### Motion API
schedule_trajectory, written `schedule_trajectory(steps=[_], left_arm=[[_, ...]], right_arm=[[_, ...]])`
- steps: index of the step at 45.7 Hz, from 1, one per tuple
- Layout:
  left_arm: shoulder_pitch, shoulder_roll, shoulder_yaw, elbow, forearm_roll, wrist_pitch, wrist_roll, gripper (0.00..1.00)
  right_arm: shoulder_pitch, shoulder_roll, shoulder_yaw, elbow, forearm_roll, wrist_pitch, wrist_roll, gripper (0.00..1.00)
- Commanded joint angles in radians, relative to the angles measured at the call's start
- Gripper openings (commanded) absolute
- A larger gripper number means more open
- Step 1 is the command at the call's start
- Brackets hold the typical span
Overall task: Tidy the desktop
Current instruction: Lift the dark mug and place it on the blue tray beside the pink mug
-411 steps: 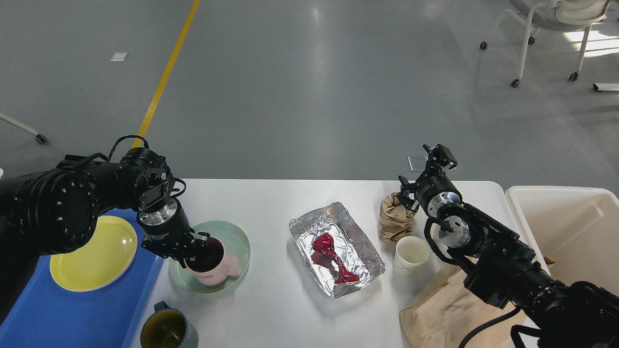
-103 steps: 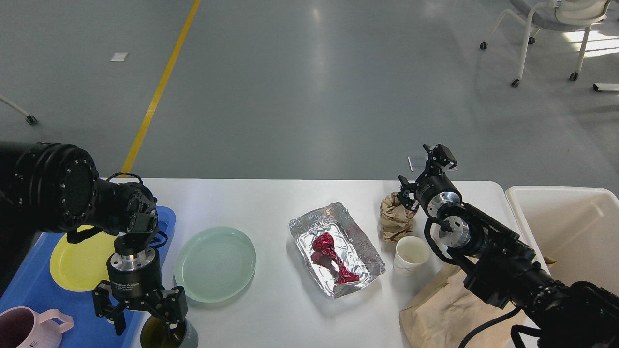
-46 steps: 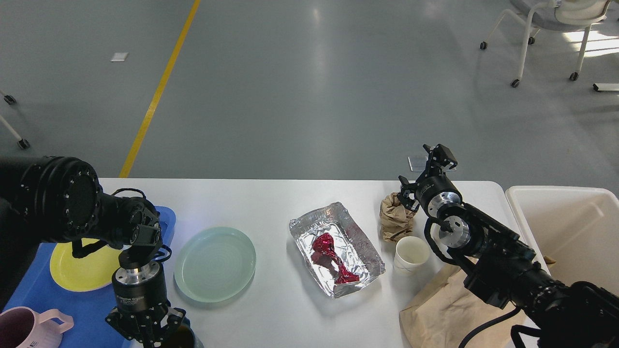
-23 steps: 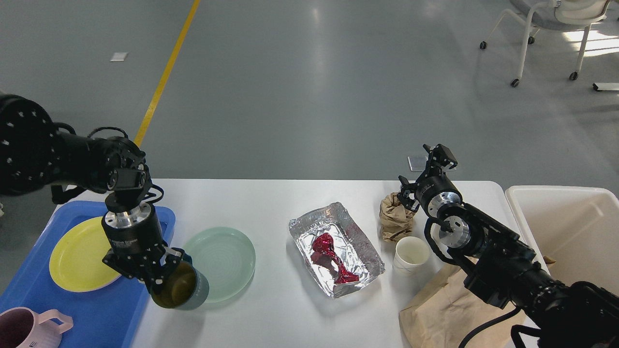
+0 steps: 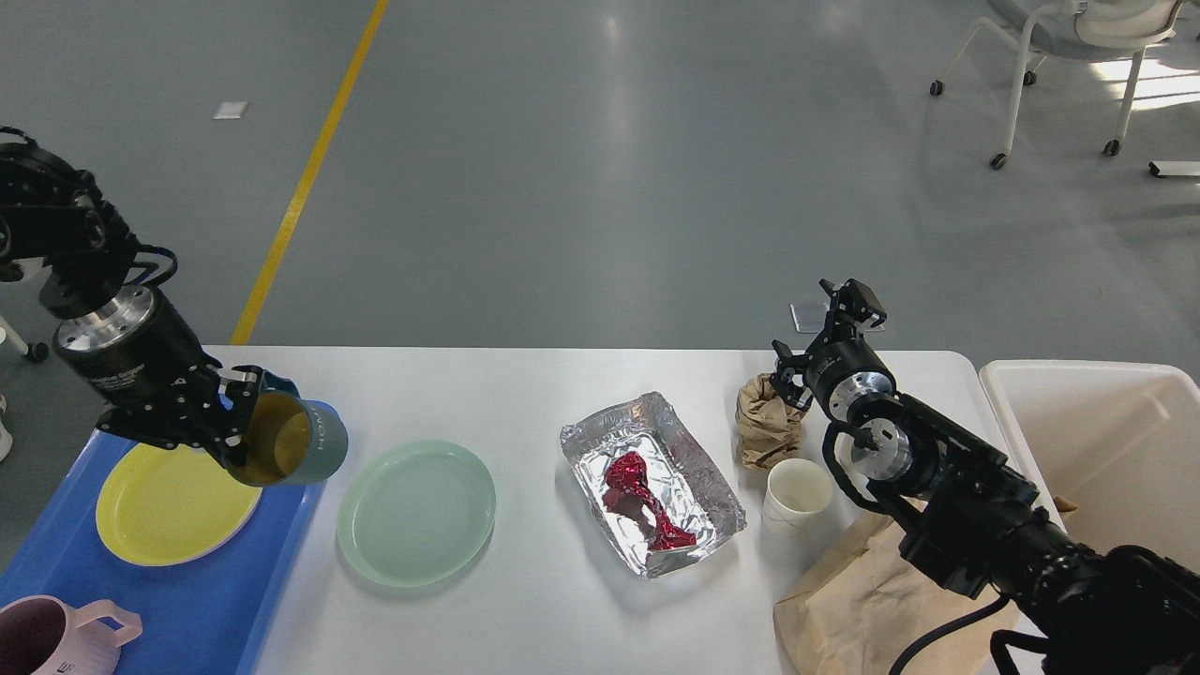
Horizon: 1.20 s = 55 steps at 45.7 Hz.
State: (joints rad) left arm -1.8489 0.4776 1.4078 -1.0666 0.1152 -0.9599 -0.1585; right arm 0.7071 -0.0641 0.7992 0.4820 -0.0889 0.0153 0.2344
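The white desktop [image 5: 562, 619] carries a pale green plate [image 5: 415, 513], a foil tray [image 5: 694, 469] holding a red wrapper [image 5: 642, 497], a crumpled brown paper bag [image 5: 767, 422], a white paper cup [image 5: 797, 495] and a flat brown paper bag [image 5: 862, 600]. My left gripper [image 5: 239, 427] is shut on a teal mug [image 5: 295, 439]. It holds the mug tilted in the air over the far right corner of the blue tray [image 5: 187, 619]. My right gripper [image 5: 817, 336] is open and empty, just above and behind the crumpled bag.
On the blue tray lie a yellow plate [image 5: 169, 506] and a pink mug [image 5: 47, 637] at the front left. A cream-white bin [image 5: 1106, 441] stands off the desktop's right end. A wheeled chair [image 5: 1059, 56] stands far back right.
My left gripper has lifted the teal mug from the desktop's front edge and carried it back and left, over the tray. The right arm has not moved.
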Motion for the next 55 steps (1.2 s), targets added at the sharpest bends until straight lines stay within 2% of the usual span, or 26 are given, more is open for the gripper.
schedule_trajectory(steps=[1, 10, 23, 55], left_arm=[[0.105, 0.065, -0.003, 0.037, -0.002, 0.000, -0.001, 0.00], [0.252, 0.073, 0.003, 0.112, -0.003, 0.000, -0.004, 0.00], [0.346, 0.095, 0.005, 0.119, -0.003, 0.000, -0.010, 0.00], [0.450, 0.115, 0.014, 0.143, -0.003, 0.000, -0.010, 0.00]], right_arm=[[0.000, 0.001, 0.000, 0.000, 0.000, 0.000, 0.000, 1.00], [0.000, 0.001, 0.000, -0.002, 0.000, 0.000, 0.000, 1.00], [0.000, 0.001, 0.000, 0.000, 0.000, 0.000, -0.001, 1.00], [0.000, 0.001, 0.000, 0.000, 0.000, 0.000, 0.000, 1.00]])
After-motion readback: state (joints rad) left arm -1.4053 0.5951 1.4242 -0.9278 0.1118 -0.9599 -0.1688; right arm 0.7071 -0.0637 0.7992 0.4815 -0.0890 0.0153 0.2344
